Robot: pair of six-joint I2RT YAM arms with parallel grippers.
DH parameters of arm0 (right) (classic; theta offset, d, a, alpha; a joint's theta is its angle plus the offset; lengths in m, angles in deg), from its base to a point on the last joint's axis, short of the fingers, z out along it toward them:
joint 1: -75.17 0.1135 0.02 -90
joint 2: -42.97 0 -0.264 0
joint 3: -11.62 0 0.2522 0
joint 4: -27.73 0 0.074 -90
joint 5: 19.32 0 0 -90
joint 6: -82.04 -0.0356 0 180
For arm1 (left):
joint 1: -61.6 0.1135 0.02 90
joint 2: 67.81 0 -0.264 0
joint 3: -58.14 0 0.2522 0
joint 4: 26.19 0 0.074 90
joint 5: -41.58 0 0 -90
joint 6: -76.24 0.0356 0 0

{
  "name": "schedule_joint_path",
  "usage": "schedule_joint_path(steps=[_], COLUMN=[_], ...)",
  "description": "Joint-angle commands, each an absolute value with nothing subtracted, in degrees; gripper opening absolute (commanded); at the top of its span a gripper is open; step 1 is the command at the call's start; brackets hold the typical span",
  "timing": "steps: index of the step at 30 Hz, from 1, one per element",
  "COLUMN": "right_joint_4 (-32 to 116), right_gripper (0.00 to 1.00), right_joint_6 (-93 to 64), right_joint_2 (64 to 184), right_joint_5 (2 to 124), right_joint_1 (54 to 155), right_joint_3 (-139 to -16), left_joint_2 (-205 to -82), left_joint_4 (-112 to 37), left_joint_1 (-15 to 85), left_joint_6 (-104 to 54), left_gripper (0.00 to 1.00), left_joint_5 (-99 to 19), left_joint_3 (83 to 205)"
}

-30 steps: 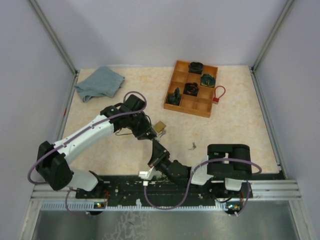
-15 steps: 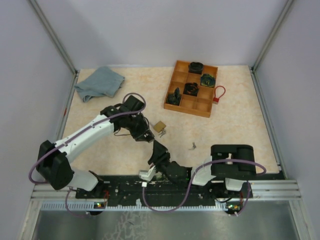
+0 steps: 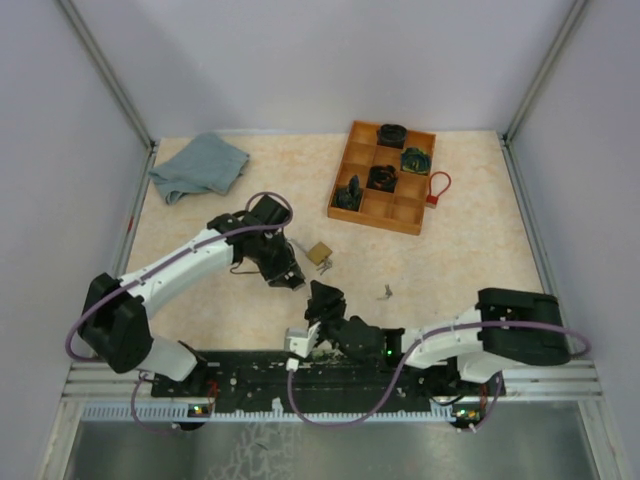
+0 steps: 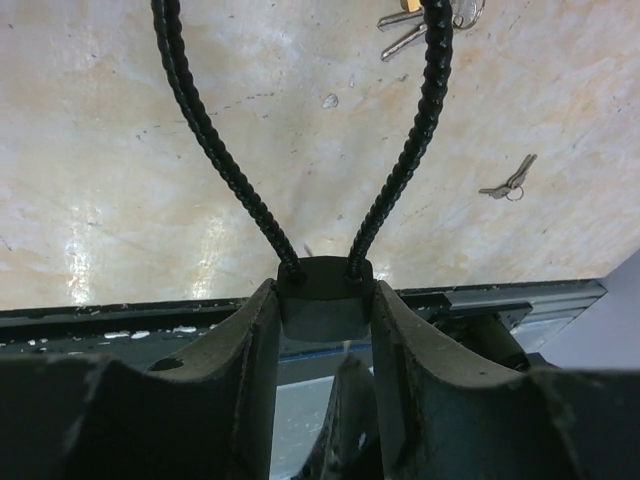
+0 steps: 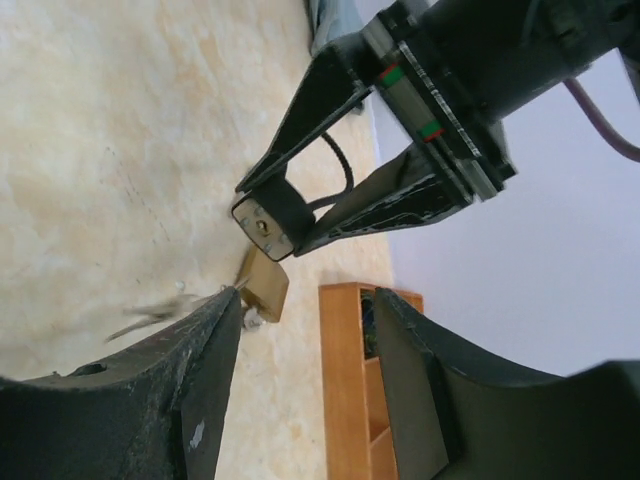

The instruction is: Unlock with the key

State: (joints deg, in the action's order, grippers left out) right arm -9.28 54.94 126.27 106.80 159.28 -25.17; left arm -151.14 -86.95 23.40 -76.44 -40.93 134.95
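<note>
worktop: beige slab that carries pretty much everything here, with both arms bolted at the near edge

wooden tray: sits at the far right with a few dark bits in its compartments. It's well away from the action, so I'd guess it's just storage.

cloth: crumpled in the far left corner, not involved

left hand: clenched on the black body of the cable lock, holding it up off the worktop. The cable loop sticks out past the fingers. My read is that it's acting as a vise, so the lock won't spin when a key goes in.

right hand: fingers apart with nothing between them. It's raised and close to the lock, pointed right at it.

keyhole face: turned toward the right hand, which looks deliberate since a key could go straight in from there

brass padlock: lies flat just beyond the left hand with a few small keys beside it. It looks like a second lock, not the one being worked on.

loose key: flat on the worktop, off to the right hand's right, not held. I can't tell if it fits the cable lock. It probably needs picking up next, and being thin and flat it'll be fiddly to pinch.
</note>
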Motion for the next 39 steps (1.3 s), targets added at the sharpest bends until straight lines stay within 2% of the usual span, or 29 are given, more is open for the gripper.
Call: schedule_joint_path(steps=[1, 11, 18, 25, 32, 39], right_joint_4=[4.77, 21.01, 30.77, 36.13, 36.21, 36.12], right_gripper=[0.56, 0.62, 0.59, 0.58, 0.58, 0.58], right_joint_6=[37.62, 10.40, -11.60, -18.12, -19.93, -19.74], right_joint_2=[117.25, 100.86, 101.28, 103.67, 104.73, 106.37], right_joint_5=[99.54, 82.55, 70.40, 67.46, 67.34, 66.59], right_joint_1=[159.12, 148.15, 135.40, 131.77, 129.93, 128.70], right_joint_3=[-28.64, -30.54, -34.81, -35.84, -34.84, -34.28], left_joint_2=[-151.97, -151.73, -152.94, -155.37, -160.83, -164.31], left_joint_4=[-85.93, -85.61, -89.63, -87.68, -88.19, -87.38], left_joint_1=[23.88, 24.11, 24.15, 23.89, 23.45, 23.45], left_joint_6=[-75.40, -74.51, -72.41, -72.30, -74.08, -75.16], left_gripper=[0.00, 0.00, 0.00, 0.00, 0.00, 0.19], left_joint_5=[-42.20, -44.53, -49.22, -49.89, -50.30, -49.28], left_joint_3=[135.13, 135.83, 133.63, 126.74, 126.31, 127.14])
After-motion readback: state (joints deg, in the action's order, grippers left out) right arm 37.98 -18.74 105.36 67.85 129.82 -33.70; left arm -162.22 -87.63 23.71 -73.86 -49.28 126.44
